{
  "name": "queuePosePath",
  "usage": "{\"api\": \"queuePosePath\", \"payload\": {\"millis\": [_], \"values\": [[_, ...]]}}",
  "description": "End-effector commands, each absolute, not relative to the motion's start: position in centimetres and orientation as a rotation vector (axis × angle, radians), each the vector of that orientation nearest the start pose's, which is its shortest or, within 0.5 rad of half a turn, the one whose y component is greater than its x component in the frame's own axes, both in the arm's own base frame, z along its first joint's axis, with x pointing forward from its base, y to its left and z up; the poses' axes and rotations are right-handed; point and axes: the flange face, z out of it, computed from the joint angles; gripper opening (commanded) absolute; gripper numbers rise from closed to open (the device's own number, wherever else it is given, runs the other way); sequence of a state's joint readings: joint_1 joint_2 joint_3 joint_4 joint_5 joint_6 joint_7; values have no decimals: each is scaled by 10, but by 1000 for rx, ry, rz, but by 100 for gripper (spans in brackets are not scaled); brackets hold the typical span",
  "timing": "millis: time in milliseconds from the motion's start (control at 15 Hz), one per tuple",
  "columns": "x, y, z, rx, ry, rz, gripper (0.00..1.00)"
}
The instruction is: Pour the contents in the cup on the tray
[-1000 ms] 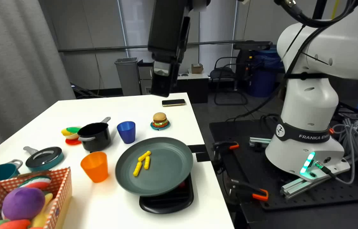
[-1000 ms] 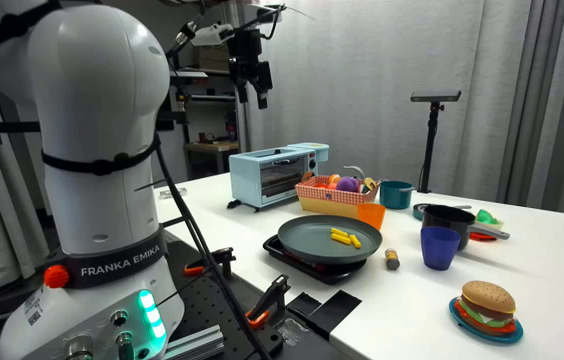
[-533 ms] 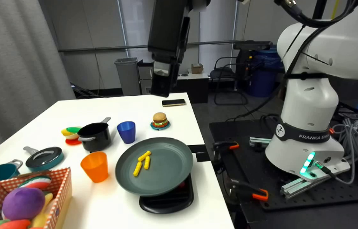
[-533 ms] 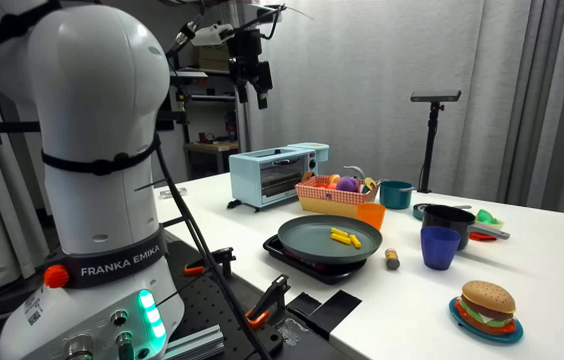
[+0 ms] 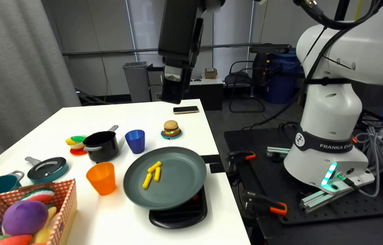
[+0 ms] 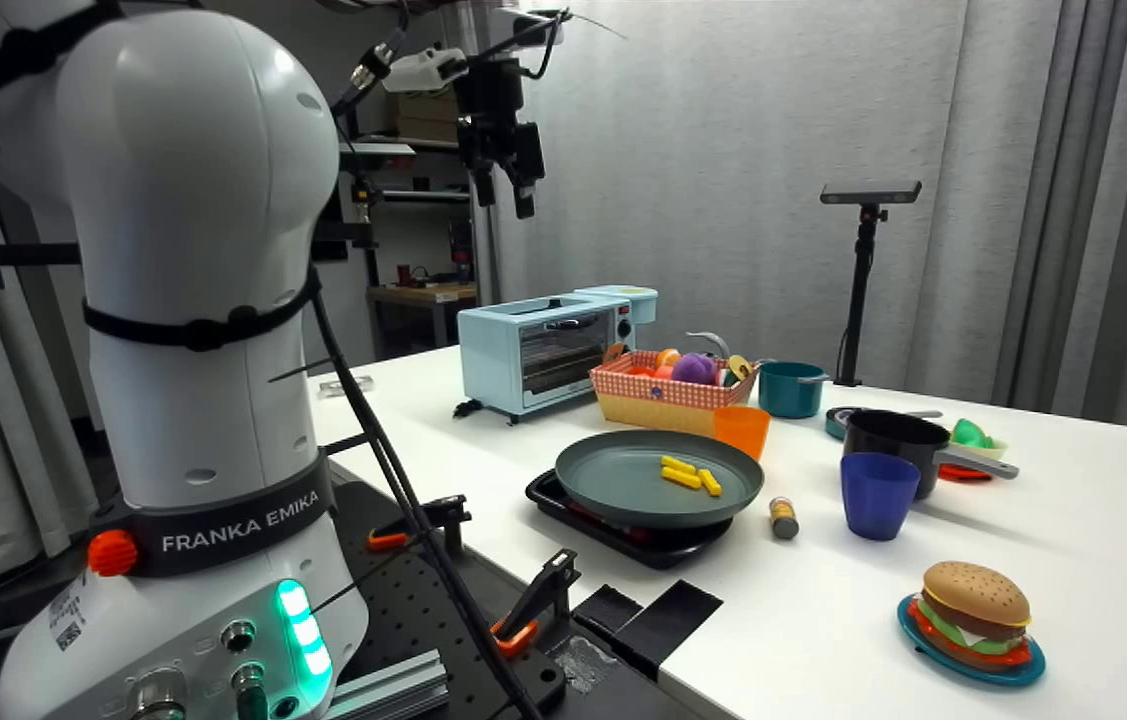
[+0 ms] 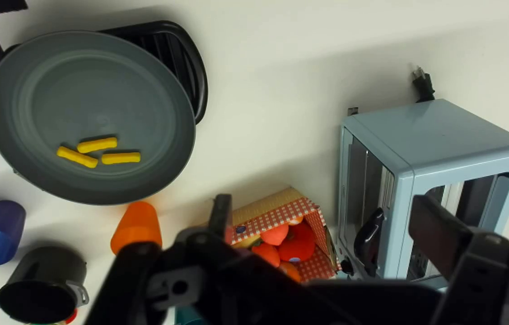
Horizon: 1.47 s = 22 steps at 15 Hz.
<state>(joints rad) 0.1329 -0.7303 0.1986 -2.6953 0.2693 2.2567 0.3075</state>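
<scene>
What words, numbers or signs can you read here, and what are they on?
"FRANKA EMIKA": on the black band around the robot's white base.
Round white sign on that band: a logo, no readable letters.
Code sticker on the base: too small to read.
Blue badge on the checked basket: too blurred to read.
No numbers that I can read.

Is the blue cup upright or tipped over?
Upright: in both exterior views, the blue cup has its wide rim up, narrower base down.

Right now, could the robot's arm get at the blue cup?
Probably yes. The gripper hangs open, holding nothing, and nothing covers the blue cup from above. It would have to move across and down, minding the black pot close beside the cup.
</scene>
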Motion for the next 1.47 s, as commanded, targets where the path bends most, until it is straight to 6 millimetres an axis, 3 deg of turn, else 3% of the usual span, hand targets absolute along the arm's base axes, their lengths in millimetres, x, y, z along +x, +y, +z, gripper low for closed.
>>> {"api": "queuePosePath", "payload": {"millis": [0,800,1133,1400], "values": [[333,123,471,-2932,217,-365,100],[333,121,465,-2930,233,-341,100],[336,103,445,-2947,294,-276,100],[339,74,425,-2992,372,-251,100]]}}
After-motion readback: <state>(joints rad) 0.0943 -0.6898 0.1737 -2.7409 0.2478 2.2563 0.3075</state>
